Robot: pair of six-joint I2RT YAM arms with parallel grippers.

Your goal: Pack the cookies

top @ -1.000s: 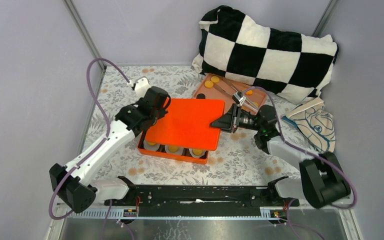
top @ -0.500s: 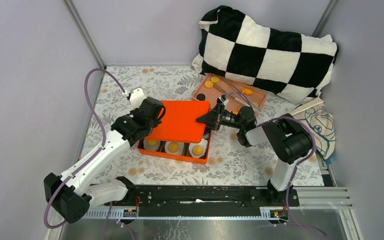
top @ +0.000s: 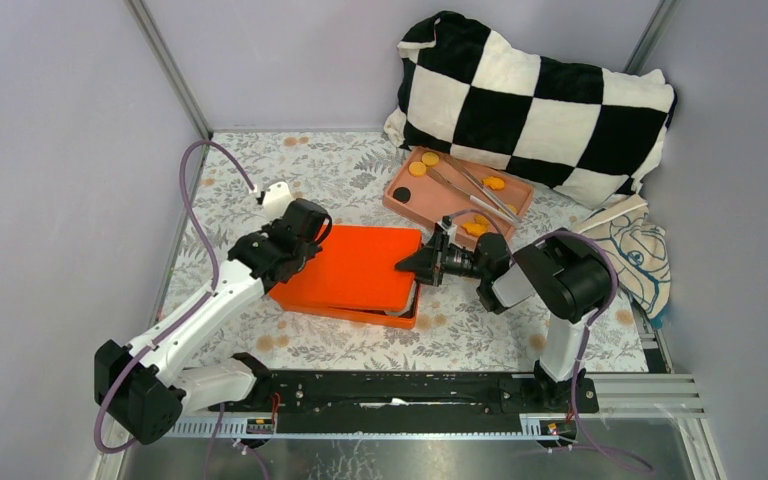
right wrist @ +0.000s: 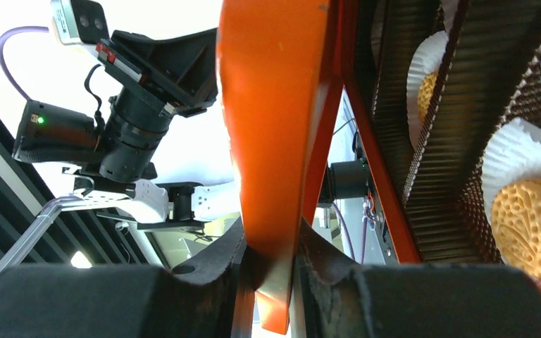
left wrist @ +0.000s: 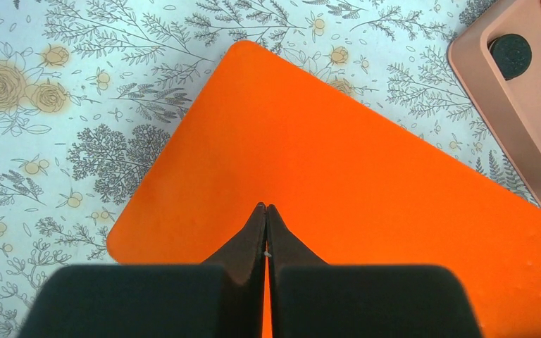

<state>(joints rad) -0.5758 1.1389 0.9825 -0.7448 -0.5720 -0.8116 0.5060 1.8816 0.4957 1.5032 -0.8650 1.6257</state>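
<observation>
**A:** Which way does the lid lie from each arm?

**B:** The orange lid (top: 350,268) sits over the orange box (top: 355,311), its long axis running left to right, slightly skewed. The right end effector (right wrist: 271,246) is at the lid's right short edge, narrow, pinching that edge between its pads. The whole lid stretches away from it to the left. The left end effector (left wrist: 265,215) is closed tight and holds nothing. Its tips are over the lid's top towards the far-left corner; I cannot tell whether they touch it.

**A:** So which arm decides the seating?

**B:** The right one, I'd judge. Its wrist view shows a gap between the lid's edge and the box wall, so that side looks not yet down. The left arm is placed to press or steady the other end.

**A:** And the cookies?

**B:** Inside the box, golden cookies (right wrist: 528,218) sit in white paper cups (right wrist: 514,151), though the lid hides most of them. Far right on the bench (top: 480,320), the pink tray (top: 425,205) holds a few loose cookies (top: 417,169), one black disc (top: 401,194), and tongs (top: 465,185) lying across it.
</observation>
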